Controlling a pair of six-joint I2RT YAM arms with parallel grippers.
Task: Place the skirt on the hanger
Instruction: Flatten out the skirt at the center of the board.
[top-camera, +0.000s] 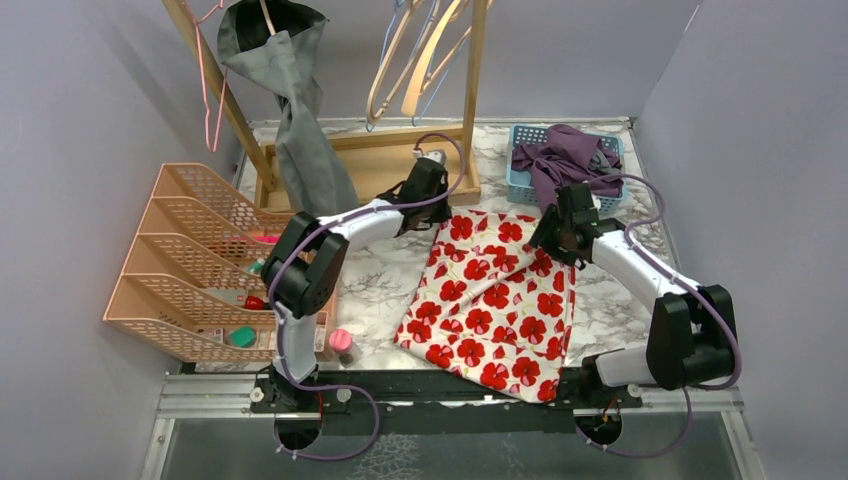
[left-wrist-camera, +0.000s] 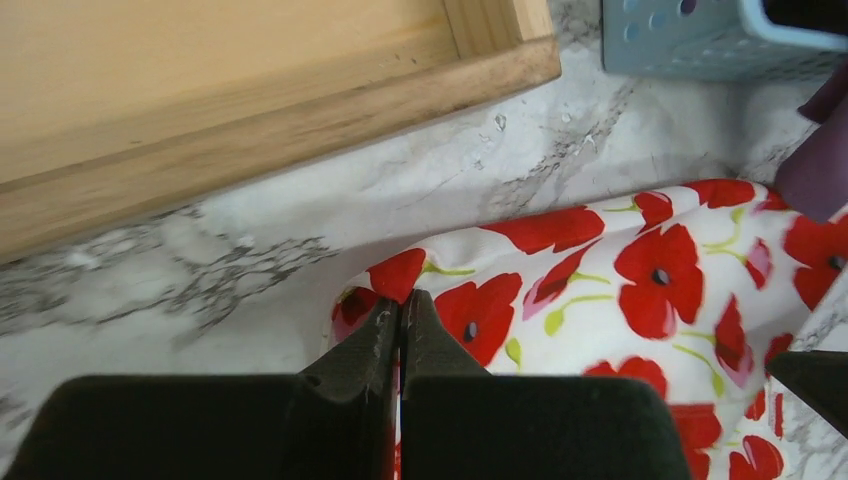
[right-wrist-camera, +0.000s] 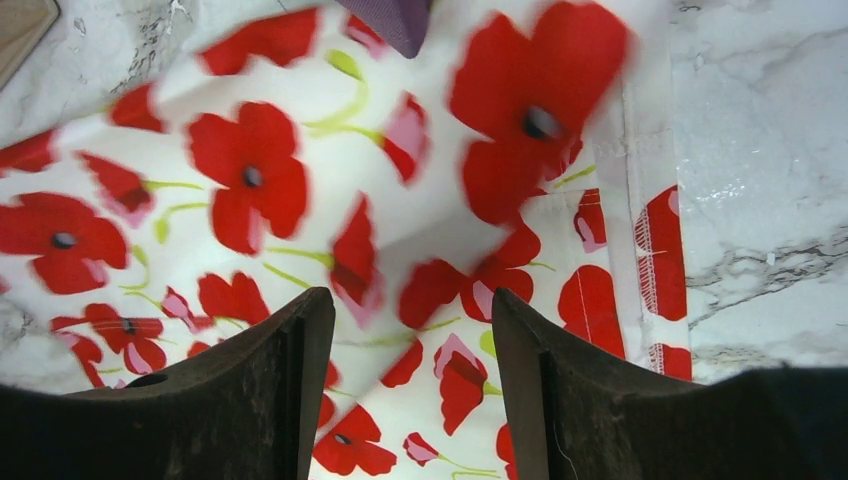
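Note:
The skirt (top-camera: 490, 300), white with red poppies, lies on the marble table with its far left corner lifted. My left gripper (top-camera: 432, 218) is at its far left corner. In the left wrist view the jaws are shut, with the skirt's edge (left-wrist-camera: 560, 260) pinched between the fingertips (left-wrist-camera: 402, 305). My right gripper (top-camera: 548, 238) hovers over the far right part of the skirt (right-wrist-camera: 300, 180), jaws open and empty (right-wrist-camera: 410, 305). Several hangers (top-camera: 420, 50) hang from the wooden rack at the back. A pink hanger (top-camera: 210, 70) hangs at the rack's left end.
A grey garment (top-camera: 295, 110) hangs on the rack. Its wooden base (top-camera: 375, 165) lies just behind the skirt and shows in the left wrist view (left-wrist-camera: 250, 100). A blue basket (top-camera: 520, 135) holds purple cloth (top-camera: 565, 155). A peach sorter rack (top-camera: 200, 260) and a pink-capped bottle (top-camera: 341, 342) stand at the left.

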